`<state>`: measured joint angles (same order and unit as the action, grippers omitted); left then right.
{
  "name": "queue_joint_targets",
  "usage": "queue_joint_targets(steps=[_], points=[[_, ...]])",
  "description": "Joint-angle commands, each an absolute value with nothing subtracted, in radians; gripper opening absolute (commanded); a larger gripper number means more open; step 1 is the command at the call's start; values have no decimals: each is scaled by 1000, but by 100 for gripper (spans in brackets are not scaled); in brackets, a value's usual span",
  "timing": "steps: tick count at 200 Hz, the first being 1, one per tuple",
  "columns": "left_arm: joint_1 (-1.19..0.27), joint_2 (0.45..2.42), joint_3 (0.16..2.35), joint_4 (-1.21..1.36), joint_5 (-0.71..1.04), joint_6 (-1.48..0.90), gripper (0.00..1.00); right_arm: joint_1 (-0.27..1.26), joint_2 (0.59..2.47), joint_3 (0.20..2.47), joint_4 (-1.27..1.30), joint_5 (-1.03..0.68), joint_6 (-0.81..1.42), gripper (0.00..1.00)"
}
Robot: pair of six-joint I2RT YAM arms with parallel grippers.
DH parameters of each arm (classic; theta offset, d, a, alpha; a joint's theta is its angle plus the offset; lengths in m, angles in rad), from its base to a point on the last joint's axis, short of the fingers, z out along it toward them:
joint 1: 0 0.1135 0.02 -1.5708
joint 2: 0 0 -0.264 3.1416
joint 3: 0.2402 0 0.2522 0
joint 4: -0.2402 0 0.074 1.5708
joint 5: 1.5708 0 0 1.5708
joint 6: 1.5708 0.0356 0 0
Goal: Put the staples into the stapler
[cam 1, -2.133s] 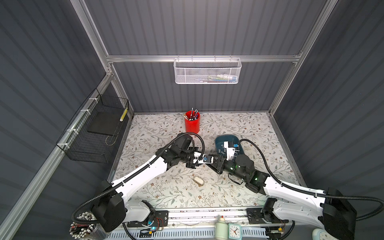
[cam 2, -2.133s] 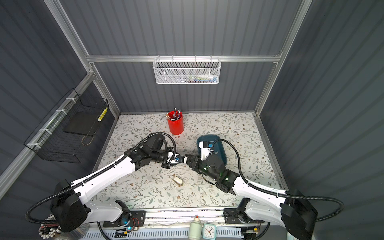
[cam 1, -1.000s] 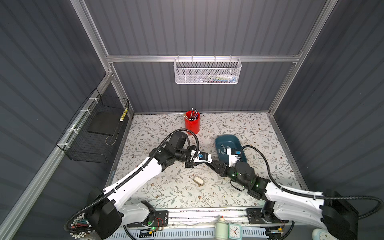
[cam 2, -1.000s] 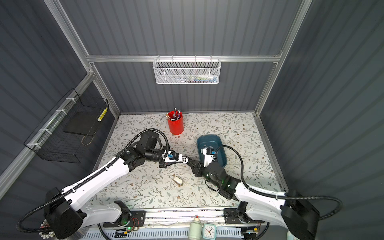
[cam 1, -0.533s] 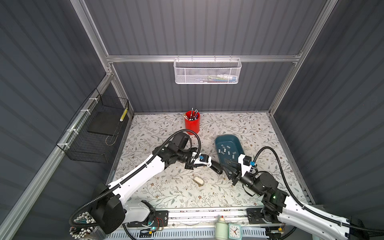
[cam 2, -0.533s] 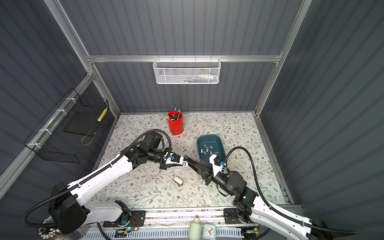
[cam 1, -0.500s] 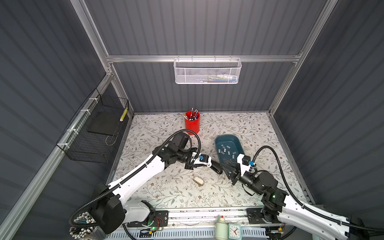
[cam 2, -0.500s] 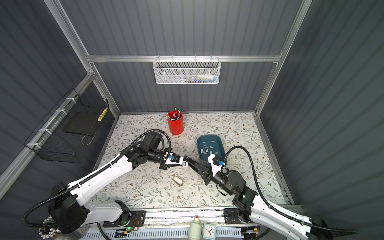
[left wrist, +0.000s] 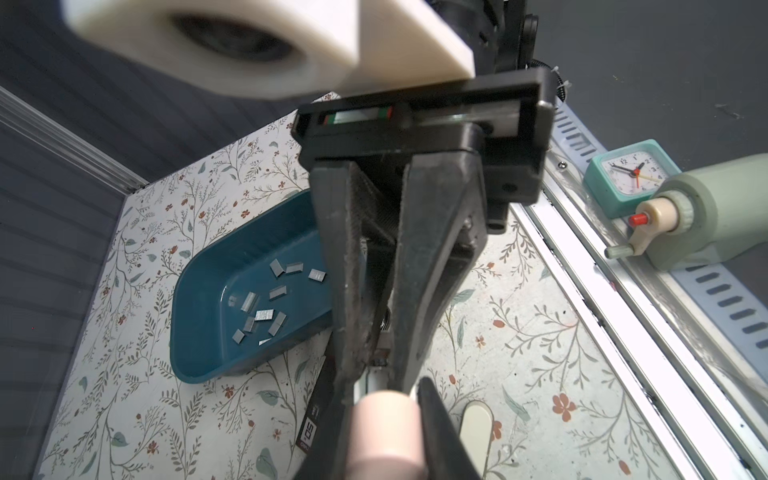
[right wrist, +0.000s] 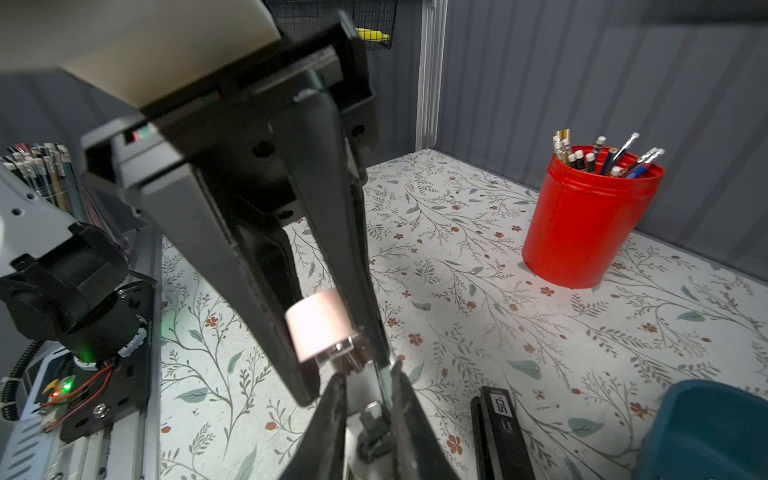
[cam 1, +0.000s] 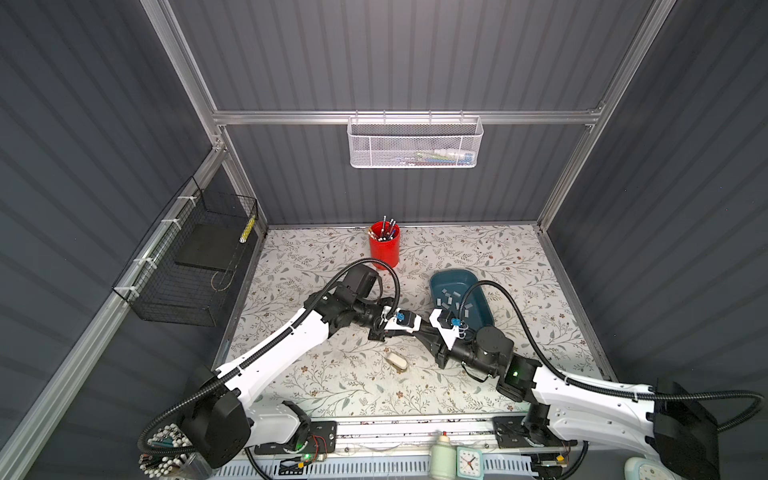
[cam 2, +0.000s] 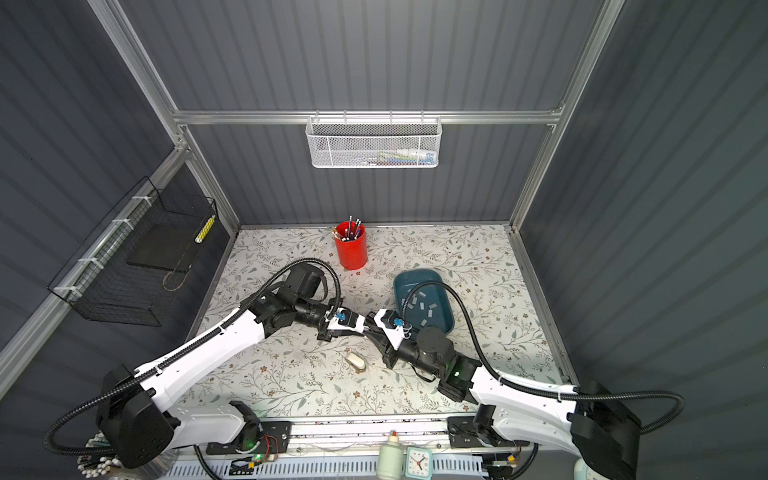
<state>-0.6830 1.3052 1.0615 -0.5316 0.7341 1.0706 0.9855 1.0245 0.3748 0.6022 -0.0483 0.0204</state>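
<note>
The floral worktop [cam 1: 519, 257] carries a teal tray [cam 1: 446, 279] just beside the right tool [right wrist: 340, 365]. The left tool [left wrist: 372, 365] pinches the stapler [right wrist: 498, 432] by its pink end. The right tool's jaws flank the stapler's metal rail, and I cannot tell whether they pinch it. About 10 staples [left wrist: 264, 314] lie in the tray.

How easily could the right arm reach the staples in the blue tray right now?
Probably yes, but not at once: the tray sits close beside the right gripper, staples uncovered, yet its jaws straddle the stapler's metal rail.
</note>
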Motion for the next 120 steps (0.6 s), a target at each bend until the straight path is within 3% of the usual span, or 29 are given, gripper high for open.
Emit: queue_joint_targets(steps=[1, 85, 120], points=[[-684, 1261, 1092, -530, 825, 1089, 0, 994, 1063, 397, 640, -45, -1, 18], [-684, 1232, 1075, -493, 989, 1079, 0, 1034, 1220, 401, 837, -64, 0, 20], [-684, 1229, 1067, -490, 988, 1089, 0, 1069, 1274, 406, 931, -29, -29, 32]])
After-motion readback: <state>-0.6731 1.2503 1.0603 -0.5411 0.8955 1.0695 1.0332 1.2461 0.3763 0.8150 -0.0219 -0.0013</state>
